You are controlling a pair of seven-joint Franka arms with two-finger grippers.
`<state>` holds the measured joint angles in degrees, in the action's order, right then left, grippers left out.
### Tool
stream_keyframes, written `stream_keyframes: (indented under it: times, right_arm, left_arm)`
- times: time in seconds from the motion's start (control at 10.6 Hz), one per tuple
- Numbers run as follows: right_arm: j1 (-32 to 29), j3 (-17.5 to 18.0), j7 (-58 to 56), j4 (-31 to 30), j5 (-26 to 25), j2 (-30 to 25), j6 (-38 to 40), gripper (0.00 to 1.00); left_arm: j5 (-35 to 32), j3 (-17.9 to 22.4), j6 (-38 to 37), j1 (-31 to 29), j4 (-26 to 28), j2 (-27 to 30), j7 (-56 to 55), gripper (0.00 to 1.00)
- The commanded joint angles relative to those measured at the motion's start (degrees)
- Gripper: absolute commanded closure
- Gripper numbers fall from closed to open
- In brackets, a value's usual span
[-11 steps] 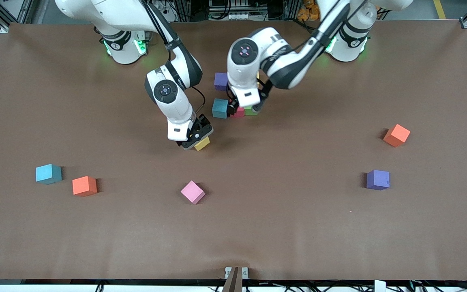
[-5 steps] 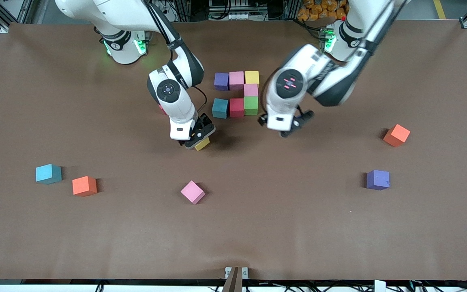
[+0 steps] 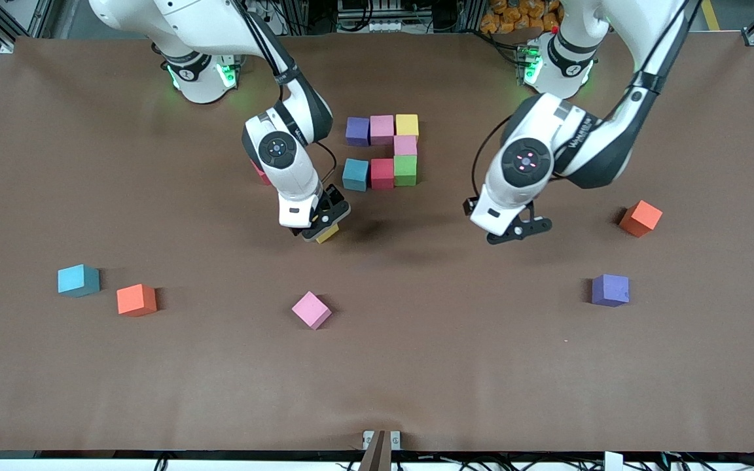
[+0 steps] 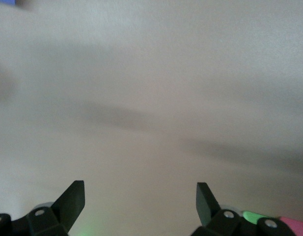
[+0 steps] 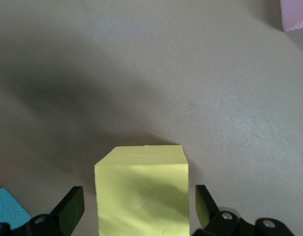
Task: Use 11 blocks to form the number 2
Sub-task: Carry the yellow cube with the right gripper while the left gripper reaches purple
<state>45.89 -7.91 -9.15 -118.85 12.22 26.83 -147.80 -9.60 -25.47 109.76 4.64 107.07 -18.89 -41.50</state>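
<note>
Brown tabletop [image 3: 416, 366] with blocks scattered and 7 grouped near the robots' bases. Group: purple block [image 3: 357, 131], pink block [image 3: 381, 129] and yellow block [image 3: 407, 124] in 1 row; second pink block [image 3: 405, 145] just beneath the yellow; then green block [image 3: 405, 170], red block [image 3: 382, 174] and teal block [image 3: 355, 174] in a row nearer the camera.

Right gripper [image 3: 322, 226] is low over the table, just camera-side of the teal block. Its jaws stand wide either side of a loose yellow block [image 5: 141, 189], with gaps visible between fingers and block; not gripped.

Left gripper [image 3: 514, 230] hovers over bare table toward the left arm's end, jaws wide, nothing between them.

Loose blocks: light blue [image 3: 78, 280] and orange [image 3: 136, 299] toward the right arm's end; pink [image 3: 311, 310] mid-table; orange [image 3: 640, 218] and purple [image 3: 610, 290] toward the left arm's end.
</note>
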Motion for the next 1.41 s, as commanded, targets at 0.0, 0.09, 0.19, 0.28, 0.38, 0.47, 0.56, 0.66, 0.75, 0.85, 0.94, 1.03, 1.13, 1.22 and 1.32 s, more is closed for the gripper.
stream_keyframes:
  times: [0.0,0.09,0.19,0.28,0.38,0.47,0.56,0.66,0.75,0.85,0.94,1.03,1.13,1.22,1.32]
  right_arm:
    - [-0.01,-0.35,-0.08,1.07,-0.27,1.03,-0.12,0.07]
    - [-0.10,-0.35,0.18,1.07,-0.09,1.21,-0.12,0.14]
    - [-0.10,-0.35,0.36,1.42,0.34,1.47,-0.12,0.20]
    - [-0.10,-0.35,0.45,1.69,0.35,1.91,-0.12,0.29]
    - [-0.10,-0.35,0.89,2.04,0.43,2.26,-0.12,0.37]
    - [-0.10,-0.35,1.85,2.13,0.35,2.35,-0.12,0.47]
    - [-0.10,-0.35,2.73,2.13,0.43,2.18,0.06,0.57]
    - [-0.19,-0.35,4.30,2.13,0.44,1.74,0.32,0.57]
    - [-0.10,-0.35,7.62,2.13,0.44,1.13,0.58,0.56]
    - [0.24,-0.35,11.23,2.04,0.44,0.25,0.76,0.56]
    - [0.33,-0.35,14.92,1.95,0.44,-0.80,1.02,0.56]
    - [0.77,-0.35,19.56,1.95,0.44,-1.33,1.02,0.55]
    - [1.82,-0.35,24.83,2.04,0.44,-1.42,0.85,0.56]
    - [2.79,-0.35,30.02,2.04,0.35,-1.43,0.67,0.56]
    - [3.75,-0.35,34.51,2.04,0.35,-1.51,0.67,0.56]
  left_arm:
    - [-4.62,-0.55,1.86,-3.65,1.21,0.44,9.99,0.00]
    - [-5.86,-0.46,2.12,-3.93,1.03,0.17,13.69,0.00]
    - [-6.22,1.11,2.21,-4.28,0.60,-0.36,16.51,0.00]
    - [-6.22,2.17,2.30,-4.37,0.50,-0.36,20.54,0.00]
    - [-6.22,3.74,2.65,-4.37,0.42,-0.36,24.59,0.00]
    - [-6.22,5.24,2.91,-4.37,0.42,-0.45,28.19,0.00]
    - [-6.14,6.04,3.18,-4.37,0.42,-0.62,31.28,0.00]
    - [-6.14,7.00,3.44,-4.37,0.33,-1.15,32.61,0.00]
    - [-6.14,7.88,4.31,-4.37,0.33,-1.41,33.41,0.00]
    - [-6.14,8.50,5.45,-4.46,0.41,-2.03,35.07,0.00]
    - [-5.44,9.81,6.60,-4.55,0.42,-2.12,37.00,0.00]
    - [-5.17,11.04,7.22,-4.55,0.33,-2.38,38.41,0.00]
    - [-4.39,11.92,7.22,-4.98,-0.46,-2.64,39.38,0.00]
    - [-2.12,12.72,7.22,-5.42,-1.68,-3.26,40.96,0.00]
    - [-0.27,14.64,7.22,-5.52,-2.74,-3.35,41.93,0.00]
